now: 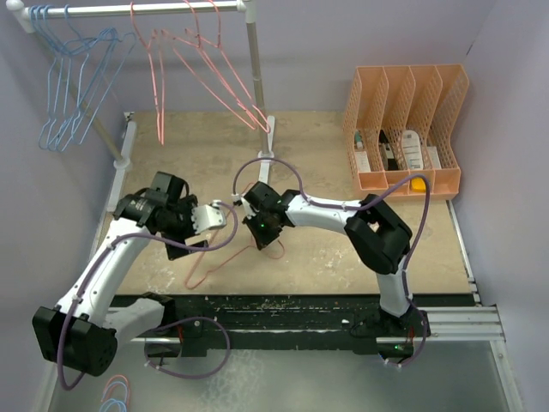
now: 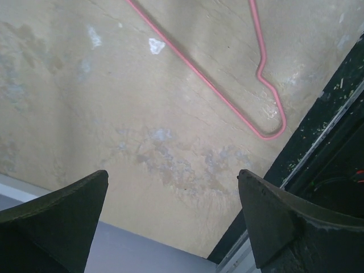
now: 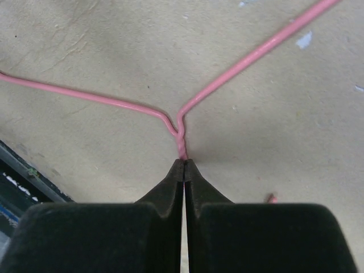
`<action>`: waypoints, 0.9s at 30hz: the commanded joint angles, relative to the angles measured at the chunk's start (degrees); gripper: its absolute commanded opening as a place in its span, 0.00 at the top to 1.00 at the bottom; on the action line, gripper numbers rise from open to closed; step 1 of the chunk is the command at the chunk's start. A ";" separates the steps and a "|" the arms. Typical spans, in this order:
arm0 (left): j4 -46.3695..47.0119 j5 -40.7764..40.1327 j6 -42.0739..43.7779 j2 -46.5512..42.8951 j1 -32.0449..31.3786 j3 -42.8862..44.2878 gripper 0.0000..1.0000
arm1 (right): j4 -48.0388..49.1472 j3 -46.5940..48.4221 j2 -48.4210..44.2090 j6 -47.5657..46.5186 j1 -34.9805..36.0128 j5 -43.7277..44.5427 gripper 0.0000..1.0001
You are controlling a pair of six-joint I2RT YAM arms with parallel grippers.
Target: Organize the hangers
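A pink-red wire hanger (image 1: 206, 268) lies flat on the tan table. My right gripper (image 1: 269, 247) is shut on its twisted neck just below the hook. In the right wrist view the jaws (image 3: 183, 162) meet on the neck and the two shoulders (image 3: 239, 62) spread away. My left gripper (image 1: 230, 209) is open and empty, just left of the right wrist. In its own view (image 2: 173, 176) one corner of the hanger (image 2: 227, 99) lies beyond the fingers. Several light blue hangers (image 1: 73, 86) and pink hangers (image 1: 206, 69) hang on the white pole rack (image 1: 154, 9).
An orange slotted file holder (image 1: 403, 129) with small items stands at the back right. The rack's posts stand at the back left and back middle. A black rail (image 1: 300, 309) runs along the table's front edge. More hangers (image 1: 116, 395) lie below the table at bottom left.
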 commanded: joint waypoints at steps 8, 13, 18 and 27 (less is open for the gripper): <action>11.33 0.78 7.81 -5.14 -7.69 -11.24 0.01 | -1.86 2.67 -5.82 8.23 -1.31 -1.47 1.00; 13.98 -0.36 2.89 -0.46 -12.48 -10.76 0.01 | -4.20 4.30 -4.48 4.45 -1.54 -2.05 0.96; 15.85 -0.91 0.04 4.34 -13.01 -9.41 0.01 | -6.13 3.11 -4.24 1.77 -1.54 -0.12 0.68; 23.47 -5.47 -0.58 2.91 -13.43 -13.17 0.01 | -9.02 6.09 -0.09 0.28 -0.10 3.45 0.61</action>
